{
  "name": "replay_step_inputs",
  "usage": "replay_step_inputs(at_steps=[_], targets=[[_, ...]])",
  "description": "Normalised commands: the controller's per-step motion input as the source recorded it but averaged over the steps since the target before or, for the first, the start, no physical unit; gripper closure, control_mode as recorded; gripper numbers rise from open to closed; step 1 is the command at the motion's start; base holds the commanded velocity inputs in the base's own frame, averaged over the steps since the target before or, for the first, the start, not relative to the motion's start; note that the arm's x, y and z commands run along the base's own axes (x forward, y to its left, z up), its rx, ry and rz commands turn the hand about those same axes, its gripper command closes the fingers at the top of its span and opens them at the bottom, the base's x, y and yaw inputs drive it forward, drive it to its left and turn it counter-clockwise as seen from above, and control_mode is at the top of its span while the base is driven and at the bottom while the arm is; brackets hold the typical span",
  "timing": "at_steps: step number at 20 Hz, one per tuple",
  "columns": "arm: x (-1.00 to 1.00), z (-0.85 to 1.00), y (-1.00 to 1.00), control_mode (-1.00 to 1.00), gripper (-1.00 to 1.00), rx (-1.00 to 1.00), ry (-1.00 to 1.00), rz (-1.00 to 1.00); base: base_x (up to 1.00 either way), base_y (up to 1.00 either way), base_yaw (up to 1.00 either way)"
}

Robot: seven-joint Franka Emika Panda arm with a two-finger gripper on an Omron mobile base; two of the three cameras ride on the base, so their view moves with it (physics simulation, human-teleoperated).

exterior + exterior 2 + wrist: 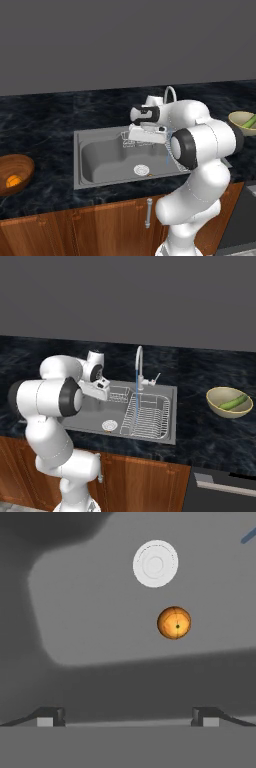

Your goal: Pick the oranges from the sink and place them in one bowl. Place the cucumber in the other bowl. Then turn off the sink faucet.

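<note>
Your tool hangs over the sink, jaws spread wide with nothing between them. One orange lies right of frame centre, just below the drain. Another orange sits in the wooden bowl, lower left.

Orange fruit; grey sink; olive-yellow bowl; black marbled counter.

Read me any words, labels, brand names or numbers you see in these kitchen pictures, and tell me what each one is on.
None: there is no readable text in any view.
The sink, the faucet, the wooden bowl, the olive-yellow bowl, the orange and the open gripper all carry no lettering, label or number.
</note>
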Motion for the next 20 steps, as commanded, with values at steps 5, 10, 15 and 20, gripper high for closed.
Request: replay_step_inputs(at_steps=[5,10,15,20], targets=[[0.00,-0.20,-0.01,-1.00,-1.00,0.00,0.00,0.00,0.00,0.00,0.00],[-0.08,-0.15,-0.05,-1.00,-1.00,0.00,-0.03,0.00,0.00,0.00,0.00],[-0.29,-0.10,-0.19,-1.00,-1.00,-0.01,-0.08,0.00,0.00,0.00,0.00],[-0.46,-0.16,-0.17,-1.00,-1.00,-0.03,0.00,0.00,0.00,0.00,0.00]])
